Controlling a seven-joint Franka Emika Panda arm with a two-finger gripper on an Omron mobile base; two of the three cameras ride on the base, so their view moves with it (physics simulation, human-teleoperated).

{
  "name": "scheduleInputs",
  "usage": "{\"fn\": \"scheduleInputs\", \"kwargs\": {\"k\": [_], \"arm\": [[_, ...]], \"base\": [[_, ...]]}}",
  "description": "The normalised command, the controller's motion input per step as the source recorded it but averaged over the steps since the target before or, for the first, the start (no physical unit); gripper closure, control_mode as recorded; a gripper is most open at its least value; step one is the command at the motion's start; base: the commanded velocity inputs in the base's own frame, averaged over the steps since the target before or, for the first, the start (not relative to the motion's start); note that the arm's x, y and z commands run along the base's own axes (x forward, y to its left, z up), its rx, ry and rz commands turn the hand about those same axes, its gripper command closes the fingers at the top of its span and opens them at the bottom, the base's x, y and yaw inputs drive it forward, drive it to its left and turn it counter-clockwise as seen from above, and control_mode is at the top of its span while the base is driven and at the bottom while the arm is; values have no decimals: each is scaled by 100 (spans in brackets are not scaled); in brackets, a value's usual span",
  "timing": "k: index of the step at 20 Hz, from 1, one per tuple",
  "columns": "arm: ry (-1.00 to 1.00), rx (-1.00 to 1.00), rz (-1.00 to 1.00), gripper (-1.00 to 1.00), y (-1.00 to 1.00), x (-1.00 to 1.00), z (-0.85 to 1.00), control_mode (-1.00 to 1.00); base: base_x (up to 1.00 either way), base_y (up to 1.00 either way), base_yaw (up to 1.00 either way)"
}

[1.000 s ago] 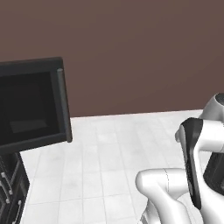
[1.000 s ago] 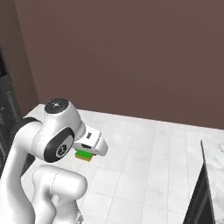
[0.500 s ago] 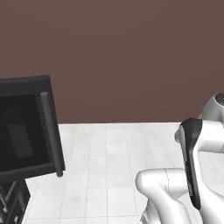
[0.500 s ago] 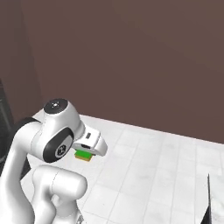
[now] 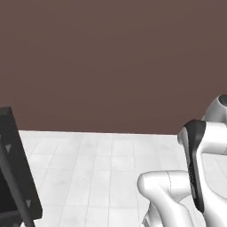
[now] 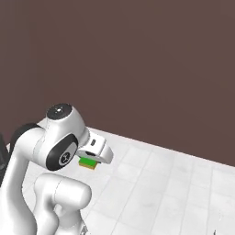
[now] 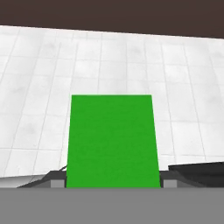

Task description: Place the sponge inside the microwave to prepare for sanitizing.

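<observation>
The sponge (image 7: pixel 112 140) fills the middle of the hand view with its bright green top, its near end sitting between my two dark fingertips. My gripper (image 7: pixel 112 181) is shut on it. In the right base view the sponge (image 6: pixel 87 163) shows as a small green and yellow block under the white hand, where my gripper (image 6: pixel 90 159) holds it above the white tiled surface. The microwave (image 5: pixel 17 177) shows as a slanted black frame at the lower left edge of the left base view, well away from the arm.
A white tiled surface (image 5: pixel 102 168) stretches ahead to a plain brown wall (image 5: pixel 111 66). The arm's white elbow (image 5: pixel 195 177) rises at the lower right of the left base view. A dark edge (image 6: pixel 2 158) stands at the far left of the right base view.
Both base views have shifted, so the camera has moved: the microwave has slid left to the picture's edge. The sponge stays held in the gripper in the same pose.
</observation>
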Motion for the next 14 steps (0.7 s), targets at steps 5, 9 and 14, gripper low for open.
{"fn": "scheduleInputs", "kwargs": {"k": [5,9,14], "arm": [[0,0,0,100,0,0,0,100],[0,0,0,100,0,0,0,100],[0,0,0,100,0,0,0,100]], "base": [[77,-29,24],[73,-13,25],[70,-20,37]]}}
